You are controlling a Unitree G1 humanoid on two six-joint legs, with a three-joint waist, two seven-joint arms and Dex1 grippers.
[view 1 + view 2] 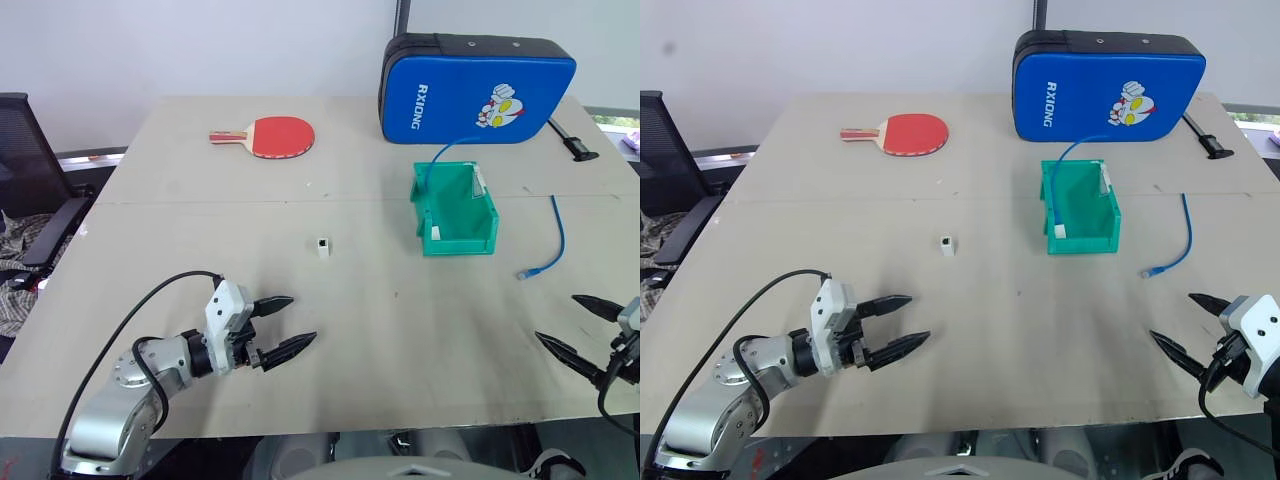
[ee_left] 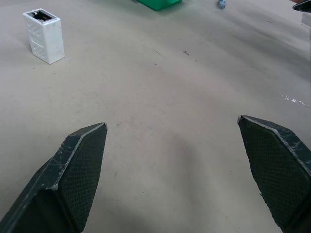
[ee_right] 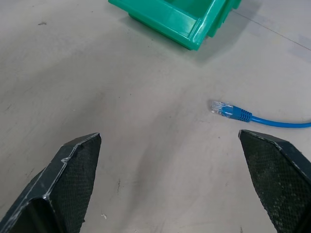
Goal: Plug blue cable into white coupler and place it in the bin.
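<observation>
1. Presently the left gripper (image 1: 282,327) is hovering low over the table (image 1: 380,330), fingers spread wide and holding nothing.
2. Likewise the right gripper (image 1: 1190,322) is hanging at the near right edge, fingers spread wide and empty.
3. Ahead of the left gripper, well apart from it, the coupler (image 2: 44,35) is standing upright on bare table, socket facing up.
4. Ahead of the right gripper, the cable (image 3: 232,112) is lying with its clear plug end nearest the fingers; it is running away along the table beside the bin (image 1: 455,240).
5. A second blue cable (image 1: 445,151) is already arching out of the bin.
6. Judged step: the approach, with neither part picked up yet.
7. Next move, as judged: each gripper is needing to reach forward, the left to pinch the coupler, the right to pinch the cable just behind its plug.
8. Beyond the bin, a blue case (image 1: 476,90) is bearing the white lettering "RXIONG"; a red paddle (image 1: 266,136) is lying far left.
</observation>
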